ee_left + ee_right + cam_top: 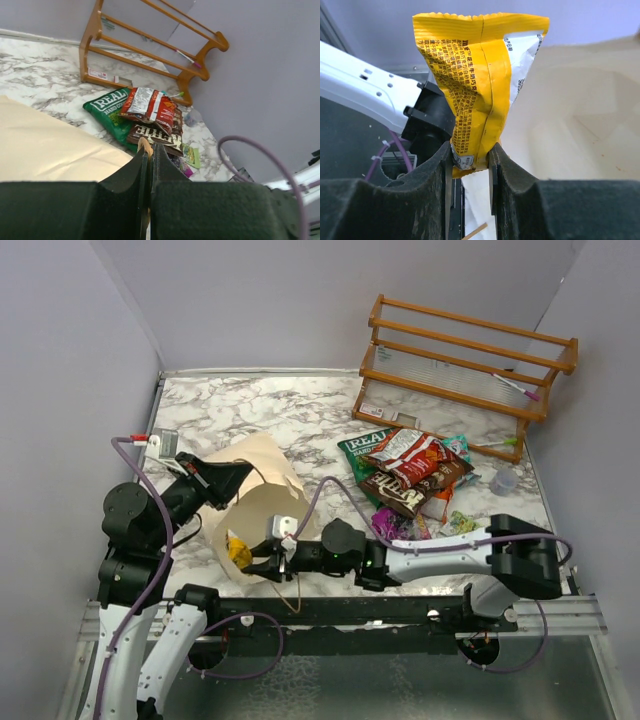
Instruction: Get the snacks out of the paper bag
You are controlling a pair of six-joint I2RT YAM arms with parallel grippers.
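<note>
While the paper bag (262,472) is held up tilted, a yellow snack packet (480,80) is pinched at its open mouth by the right gripper (469,156). Its brown cord handle (145,142) is squeezed by the closed left gripper (151,151). Other snacks (410,475) are piled beside the bag.

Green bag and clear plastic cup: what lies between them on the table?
The red packet, lying over the dark brown packet, as the top external view shows.

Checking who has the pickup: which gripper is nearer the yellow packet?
Right. The right gripper is shut on the yellow packet at the mouth of the paper bag; the left gripper pinches the bag's cord handle, clear of the packet.
</note>
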